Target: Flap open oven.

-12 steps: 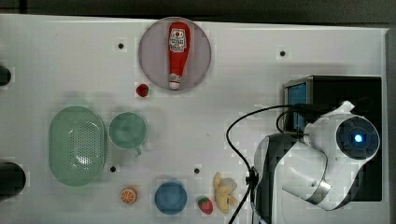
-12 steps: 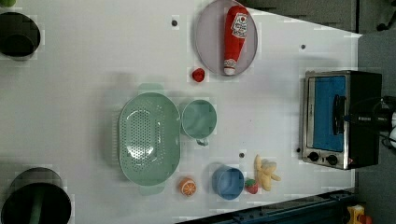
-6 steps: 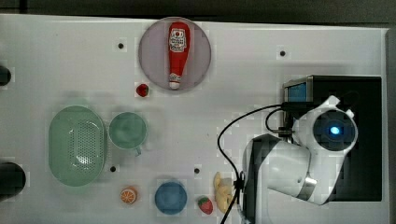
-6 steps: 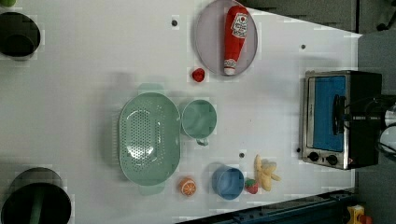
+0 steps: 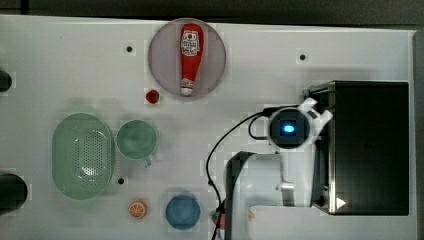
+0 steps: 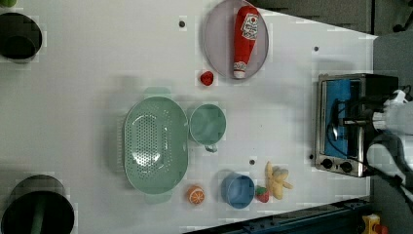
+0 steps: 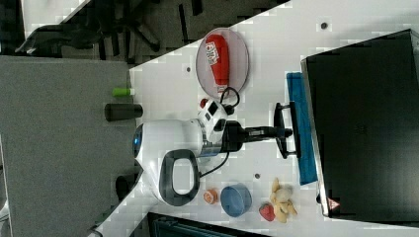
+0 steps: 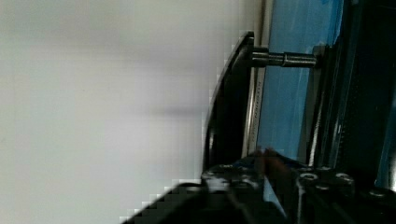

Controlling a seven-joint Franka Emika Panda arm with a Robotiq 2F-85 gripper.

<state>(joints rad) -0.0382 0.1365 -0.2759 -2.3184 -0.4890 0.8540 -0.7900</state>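
The oven stands at the right view's right end of the table, door partly open, blue glass tilted out. The pincer reaches steeply down to the door's dark handle and is clenched on it.

bottle on plate, cup beside colander

Oven, blue glass door partly open

Oven at left view's right edge, door partly open (blue glass); hand at handle.
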